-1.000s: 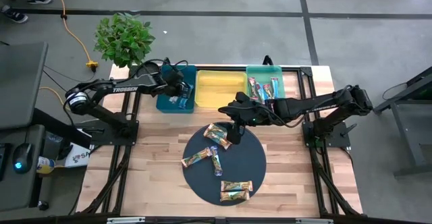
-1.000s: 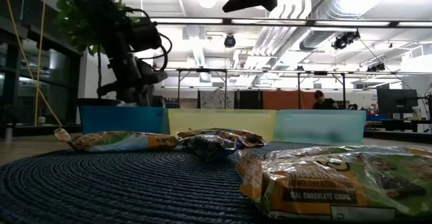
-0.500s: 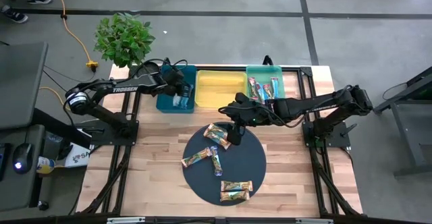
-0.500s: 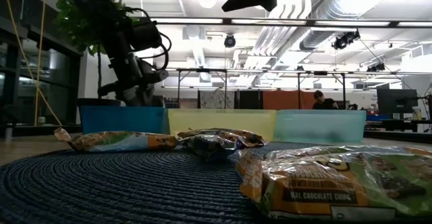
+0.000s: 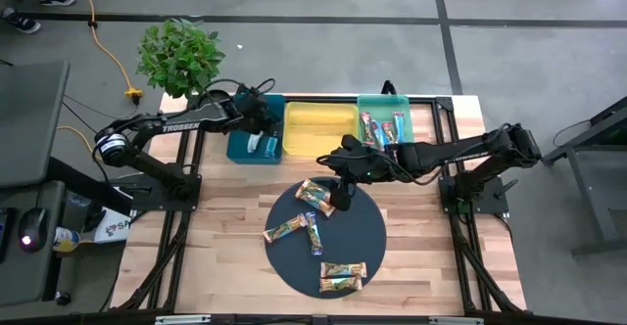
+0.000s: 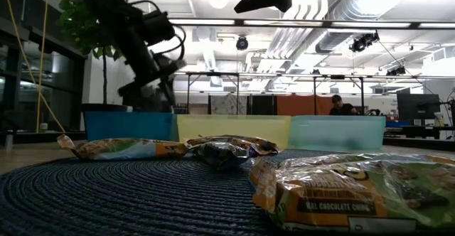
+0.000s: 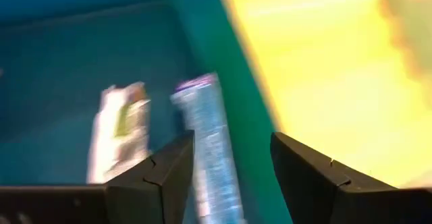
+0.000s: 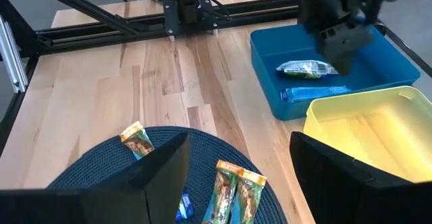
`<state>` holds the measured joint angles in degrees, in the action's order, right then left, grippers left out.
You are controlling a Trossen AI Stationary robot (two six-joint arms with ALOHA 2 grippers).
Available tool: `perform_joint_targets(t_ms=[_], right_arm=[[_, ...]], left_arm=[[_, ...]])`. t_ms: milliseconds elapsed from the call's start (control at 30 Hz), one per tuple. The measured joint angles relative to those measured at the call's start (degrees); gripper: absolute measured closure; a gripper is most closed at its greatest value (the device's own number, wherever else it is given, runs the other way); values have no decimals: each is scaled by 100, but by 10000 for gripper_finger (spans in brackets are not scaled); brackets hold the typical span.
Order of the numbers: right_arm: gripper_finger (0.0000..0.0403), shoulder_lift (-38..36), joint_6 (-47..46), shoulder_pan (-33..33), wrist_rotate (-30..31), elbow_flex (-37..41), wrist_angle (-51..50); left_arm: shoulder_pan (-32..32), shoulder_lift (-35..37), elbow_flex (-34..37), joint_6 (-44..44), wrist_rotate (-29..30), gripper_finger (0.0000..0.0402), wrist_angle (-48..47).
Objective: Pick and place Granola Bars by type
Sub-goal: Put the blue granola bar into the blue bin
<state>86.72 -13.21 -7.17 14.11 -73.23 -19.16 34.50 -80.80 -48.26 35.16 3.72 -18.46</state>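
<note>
Hovering over the teal bin [image 5: 256, 141], left gripper [image 7: 231, 158] has jaws apart, nothing clamped; two bars [image 8: 307, 68] lie inside. Right gripper [image 5: 342, 190] hangs partly open, empty, above the bars [image 5: 315, 196] on the dark mat [image 5: 367, 247]. Risk: bars at the mat's back edge lie close together, so a descent could snag two or shove one off.
</note>
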Motion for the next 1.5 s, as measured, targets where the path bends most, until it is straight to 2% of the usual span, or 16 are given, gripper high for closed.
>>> perform_joint_targets(t_ms=[233,467,633,833,1033,1200,1300,1500], right_arm=[[160,0,15,1,4,0,0],[160,-26,-27,1,48,0,-183],[160,-137,-101,-1,-62,-2,-298],[160,-471,-180,-14,-122,-4,-654],[160,-848,-506,-205,-125,-7,-1209],[160,-922,-1348,-516,-363,-7,-1425],[160,-880,-1943,-769,-481,-7,-1543],[160,-639,-3083,-1239,-461,-7,-1586]], left_arm=[[-2,543,-465,-533,-696,210,576],[-104,1648,-698,-660,-1124,211,671],[-632,2516,-698,-798,-1365,211,635],[-1850,3281,-698,-1071,-1210,211,632],[-3376,3467,-701,-1400,-413,211,201],[-4615,3373,-698,-1411,424,211,-52],[-5311,3302,-696,-1385,1181,211,-213],[-6399,3296,-668,-1077,3090,211,-665]])
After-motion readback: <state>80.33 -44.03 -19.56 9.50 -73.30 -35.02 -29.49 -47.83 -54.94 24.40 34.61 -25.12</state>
